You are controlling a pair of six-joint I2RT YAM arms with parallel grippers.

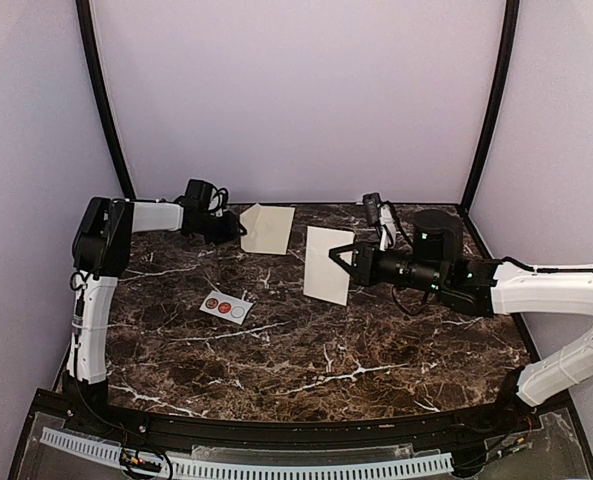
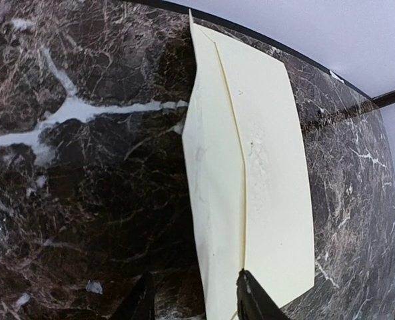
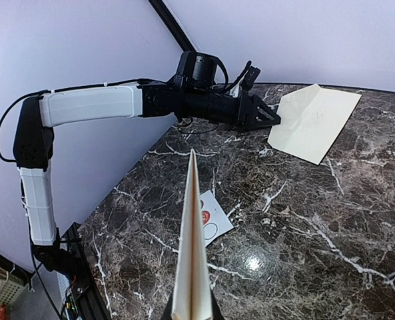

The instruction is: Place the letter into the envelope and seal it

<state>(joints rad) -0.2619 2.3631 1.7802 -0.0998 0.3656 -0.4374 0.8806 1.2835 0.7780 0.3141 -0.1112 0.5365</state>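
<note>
Right gripper (image 1: 347,256), fingers pressed together, pinched the letter (image 1: 328,263) by one edge, mid-table, just right of the cream envelope (image 1: 268,228); thin, light, floppy paper, best held near an edge. Left gripper (image 2: 198,303), spread, straddled the envelope's corner, contact unclear. Open marble table (image 1: 306,350) lay in front

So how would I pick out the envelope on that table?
Find the dark marble table, then its far edge, left of centre. The envelope lies there, right by the left gripper. Unlike the letter held by the right gripper, it shows flap creases.
</note>
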